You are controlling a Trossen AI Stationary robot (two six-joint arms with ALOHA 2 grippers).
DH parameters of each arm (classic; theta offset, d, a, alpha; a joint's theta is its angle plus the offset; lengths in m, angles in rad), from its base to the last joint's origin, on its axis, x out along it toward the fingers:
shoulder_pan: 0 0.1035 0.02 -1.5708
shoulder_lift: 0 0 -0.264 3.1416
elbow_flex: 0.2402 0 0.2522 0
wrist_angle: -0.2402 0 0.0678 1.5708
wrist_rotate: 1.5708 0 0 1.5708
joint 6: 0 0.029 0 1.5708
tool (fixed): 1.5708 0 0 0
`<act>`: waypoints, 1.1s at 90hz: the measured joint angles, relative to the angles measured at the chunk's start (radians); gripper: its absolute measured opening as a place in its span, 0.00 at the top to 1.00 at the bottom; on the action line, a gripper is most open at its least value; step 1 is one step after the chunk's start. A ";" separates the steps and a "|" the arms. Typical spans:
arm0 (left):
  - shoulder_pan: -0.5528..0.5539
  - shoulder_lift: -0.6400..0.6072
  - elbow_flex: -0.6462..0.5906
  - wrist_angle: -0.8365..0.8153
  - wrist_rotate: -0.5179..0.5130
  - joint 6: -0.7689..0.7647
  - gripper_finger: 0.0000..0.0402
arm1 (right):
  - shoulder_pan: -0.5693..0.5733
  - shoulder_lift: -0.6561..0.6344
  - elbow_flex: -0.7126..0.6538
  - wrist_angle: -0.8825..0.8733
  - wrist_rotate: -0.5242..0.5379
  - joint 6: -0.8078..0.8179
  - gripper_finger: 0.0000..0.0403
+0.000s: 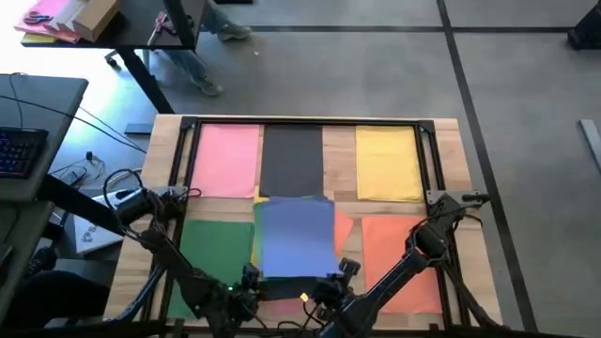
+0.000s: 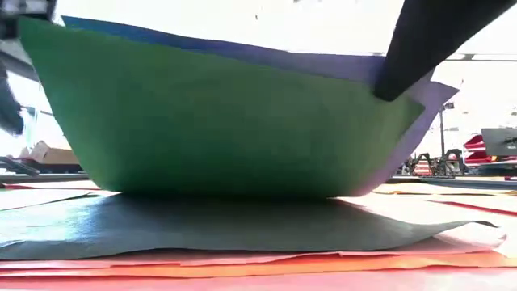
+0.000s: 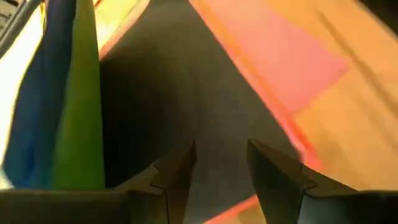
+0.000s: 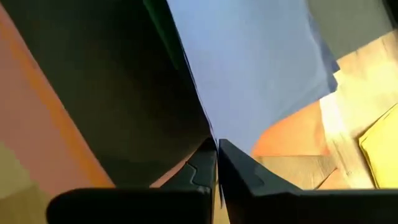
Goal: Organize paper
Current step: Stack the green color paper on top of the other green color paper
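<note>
My right gripper [image 4: 216, 163], jaws pinched nearly closed on the edge of the blue sheet [image 1: 296, 235] with a green sheet [image 2: 218, 121] beneath, lifts both at the tabletop's near-middle edge. Left gripper [image 3: 221, 171] gapes empty over the dark grey sheet [image 3: 155, 93]. Risk: thin pinch slips; the sheets sag, crease or drag the stack askew.

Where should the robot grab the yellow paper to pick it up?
Probably by its near short edge. The yellow sheet lies flat on the table, so nothing can be pinched from above. That edge faces the right gripper, now shut on the blue sheet.
</note>
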 joint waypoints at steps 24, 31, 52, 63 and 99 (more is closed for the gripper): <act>-0.035 -0.063 0.020 -0.048 -0.011 -0.062 0.66 | 0.003 0.000 0.000 -0.010 -0.062 0.008 1.00; -0.077 -0.091 0.021 -0.094 -0.147 -0.105 0.66 | 0.006 0.000 0.000 -0.007 -0.068 0.008 1.00; -0.119 -0.073 0.017 -0.224 -0.304 -0.321 0.66 | 0.008 0.000 0.000 -0.007 -0.067 0.012 1.00; -0.108 -0.060 0.000 -0.172 -0.331 -0.314 0.66 | 0.007 0.000 0.000 -0.006 -0.056 0.010 1.00; -0.065 -0.005 -0.012 -0.011 -0.258 -0.208 0.66 | 0.007 0.000 0.000 -0.006 -0.045 0.009 1.00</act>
